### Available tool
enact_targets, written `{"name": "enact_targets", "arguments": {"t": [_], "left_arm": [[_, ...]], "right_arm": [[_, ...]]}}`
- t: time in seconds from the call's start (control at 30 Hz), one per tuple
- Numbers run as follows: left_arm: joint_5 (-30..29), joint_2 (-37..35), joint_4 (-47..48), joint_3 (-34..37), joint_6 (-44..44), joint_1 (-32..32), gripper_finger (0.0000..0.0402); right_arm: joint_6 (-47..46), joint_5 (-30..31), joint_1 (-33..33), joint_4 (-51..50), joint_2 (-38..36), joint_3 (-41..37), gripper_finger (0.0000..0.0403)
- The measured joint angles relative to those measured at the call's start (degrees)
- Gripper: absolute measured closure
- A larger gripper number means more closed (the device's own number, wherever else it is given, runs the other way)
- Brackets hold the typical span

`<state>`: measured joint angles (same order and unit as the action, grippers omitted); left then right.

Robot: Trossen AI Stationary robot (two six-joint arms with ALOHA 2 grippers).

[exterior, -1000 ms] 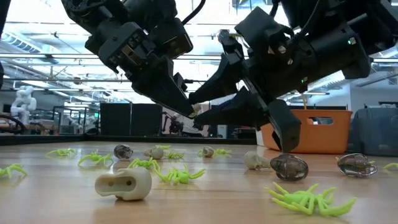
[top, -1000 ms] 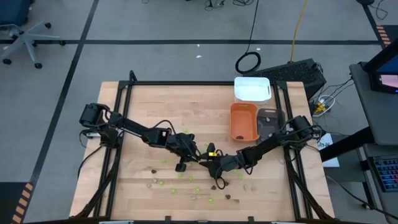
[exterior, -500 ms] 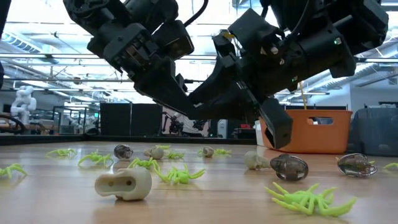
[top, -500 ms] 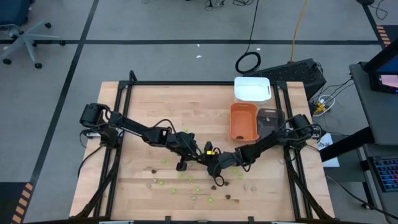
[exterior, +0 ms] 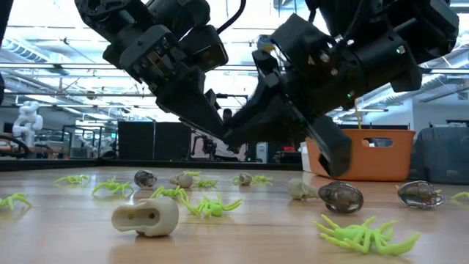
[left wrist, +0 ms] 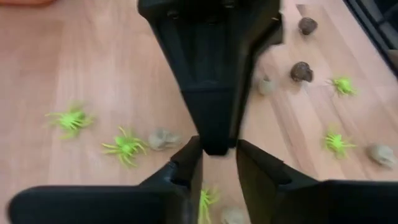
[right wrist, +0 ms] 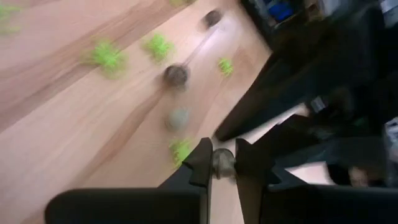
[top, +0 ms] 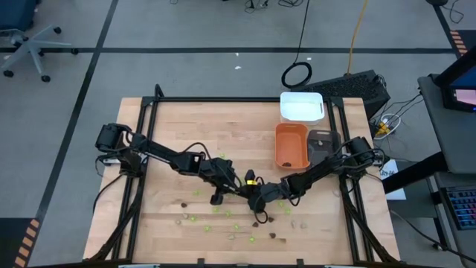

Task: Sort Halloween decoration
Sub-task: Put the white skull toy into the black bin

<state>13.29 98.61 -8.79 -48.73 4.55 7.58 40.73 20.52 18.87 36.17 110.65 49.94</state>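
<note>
The Halloween decoration lies scattered over the wooden table: lime-green spiders [exterior: 363, 235], dark brown pieces [exterior: 341, 196] and a pale skull-like piece [exterior: 146, 216]. Both grippers meet tip to tip above the table's middle. My right gripper [right wrist: 222, 158] is shut on one small grey-brown piece [right wrist: 222, 164]. My left gripper [left wrist: 219, 171] stands open by a narrow gap. The right gripper's fingers [left wrist: 214, 124] point straight into that gap. In the high view the left gripper [top: 236, 186] comes from the left and the right gripper [top: 253, 195] from the right. My right gripper pinches the small grey-brown piece [right wrist: 222, 164] between its two fingers. It comes slanting down from the table's right side, and the piece is lifted clear of the table. My left gripper has its fingers beside the same piece; whether they touch it cannot be told.
At the far right stand an orange tray [top: 291, 145], a white tray [top: 301, 106] behind it and a grey tray [top: 322, 144] beside it. Loose pieces [top: 230, 227] lie below and near the grippers, mostly toward the table's near edge.
My right gripper has shut its fingers on the small piece at the tip of my left gripper. Both hands have stayed in place above the table's middle.
</note>
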Motion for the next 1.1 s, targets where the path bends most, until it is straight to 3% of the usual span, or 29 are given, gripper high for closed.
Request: {"name": "enact_targets", "arguments": {"t": [0.13,0.3,0.53,0.7,1.1], "left_arm": [[3.46,-0.04,0.37,0.0,1.11,-0.01,0.0252],[3.63,-0.07,1.09,0.0,1.07,0.02,0.0198],[-0.2,-0.07,2.35,-0.02,1.01,0.09,0.0176],[-6.09,-0.09,5.11,-0.04,1.13,0.41,0.0176],[-20.52,-0.07,8.31,-0.04,4.27,5.29,0.0175]], "right_arm": [[-1.04,-0.29,0.05,-0.5,0.11,-0.03,0.038],[-3.38,0.2,0.03,-1.54,0.11,-0.06,0.038],[-12.46,0.82,2.1,-8.21,-4.82,-0.1,0.038],[-21.97,0.98,3.99,-21.2,-13.94,-0.1,0.0381],[-55.62,14.15,3.56,-65.13,-38.85,-0.08,0.0381]]}}
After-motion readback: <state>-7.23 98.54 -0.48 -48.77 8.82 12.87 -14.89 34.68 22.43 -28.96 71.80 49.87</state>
